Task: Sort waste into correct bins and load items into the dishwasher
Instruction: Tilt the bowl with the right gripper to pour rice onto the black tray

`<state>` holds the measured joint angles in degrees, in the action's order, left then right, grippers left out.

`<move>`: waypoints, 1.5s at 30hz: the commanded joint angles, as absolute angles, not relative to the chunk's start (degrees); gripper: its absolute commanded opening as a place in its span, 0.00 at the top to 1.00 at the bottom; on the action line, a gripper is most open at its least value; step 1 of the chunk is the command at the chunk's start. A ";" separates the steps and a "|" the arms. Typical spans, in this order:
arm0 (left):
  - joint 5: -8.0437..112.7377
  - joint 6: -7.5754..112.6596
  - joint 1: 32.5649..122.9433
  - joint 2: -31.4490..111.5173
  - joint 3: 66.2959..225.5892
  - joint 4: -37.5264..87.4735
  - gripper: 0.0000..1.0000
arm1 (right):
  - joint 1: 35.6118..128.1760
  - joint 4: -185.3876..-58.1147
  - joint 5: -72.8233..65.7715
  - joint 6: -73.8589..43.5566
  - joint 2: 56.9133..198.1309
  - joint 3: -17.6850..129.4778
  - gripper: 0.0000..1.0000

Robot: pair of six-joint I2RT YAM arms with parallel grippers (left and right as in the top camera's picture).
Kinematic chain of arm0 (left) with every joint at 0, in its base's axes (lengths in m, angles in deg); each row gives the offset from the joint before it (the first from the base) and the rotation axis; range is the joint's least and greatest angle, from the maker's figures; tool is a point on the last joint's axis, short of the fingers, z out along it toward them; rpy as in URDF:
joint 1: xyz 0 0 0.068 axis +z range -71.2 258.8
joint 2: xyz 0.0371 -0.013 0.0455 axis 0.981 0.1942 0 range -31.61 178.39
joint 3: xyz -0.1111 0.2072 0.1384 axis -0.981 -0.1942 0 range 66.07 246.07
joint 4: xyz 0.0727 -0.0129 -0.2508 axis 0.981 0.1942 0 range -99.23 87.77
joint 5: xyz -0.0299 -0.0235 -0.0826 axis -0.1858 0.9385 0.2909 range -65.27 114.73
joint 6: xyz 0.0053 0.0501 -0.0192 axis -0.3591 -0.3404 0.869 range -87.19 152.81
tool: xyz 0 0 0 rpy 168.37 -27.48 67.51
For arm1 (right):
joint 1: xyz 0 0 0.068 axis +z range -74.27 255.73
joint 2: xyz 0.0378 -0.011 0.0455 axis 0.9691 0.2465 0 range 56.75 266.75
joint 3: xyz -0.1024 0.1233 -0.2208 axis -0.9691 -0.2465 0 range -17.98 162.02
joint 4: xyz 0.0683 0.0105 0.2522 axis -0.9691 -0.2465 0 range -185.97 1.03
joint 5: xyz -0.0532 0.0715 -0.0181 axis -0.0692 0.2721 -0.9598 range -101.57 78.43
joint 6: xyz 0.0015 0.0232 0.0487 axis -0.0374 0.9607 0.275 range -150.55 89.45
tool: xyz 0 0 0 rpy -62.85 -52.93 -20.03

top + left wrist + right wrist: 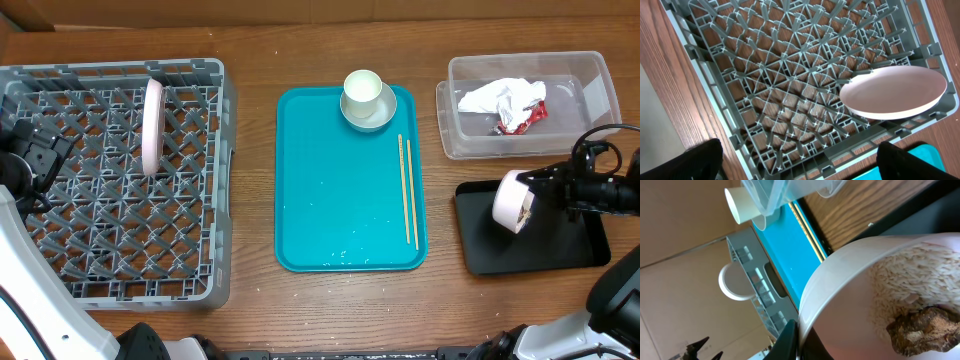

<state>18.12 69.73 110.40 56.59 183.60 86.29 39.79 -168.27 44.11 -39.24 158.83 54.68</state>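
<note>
The left gripper (pixel 797 146) hung over the dish rack (pixel 115 230), jaws spread wide and empty. The pink-white plate (pixel 153 125) stood on edge among the pegs ahead of them. To their right, the teal tray (pixel 330 200) carried a white cup (pixel 362 86) in a small bowl (pixel 376 115), and the chopsticks (pixel 407 190). The right gripper (pixel 538 196) had its jaws clenched on the rim of a tipped bowl (pixel 512 200) above the black tray (pixel 500 255), with rice (pixel 910 280) and a brown scrap (pixel 922 330) inside. Beyond those jaws the clear tub (pixel 590 85) held white paper (pixel 495 97) and a red wrapper (pixel 530 116).
</note>
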 commanded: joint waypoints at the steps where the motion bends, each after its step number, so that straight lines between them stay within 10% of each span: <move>1: 18.23 68.99 110.66 56.83 184.28 86.10 0.00 | 39.04 -165.91 47.26 -39.98 159.01 54.66 0.96; 45: 18.23 68.99 110.66 56.83 184.28 86.10 0.00 | 37.29 -161.28 49.44 -32.77 159.05 54.66 0.96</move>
<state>18.12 69.73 110.40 56.59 183.60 86.29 37.21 -158.94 45.36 -34.14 158.94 54.55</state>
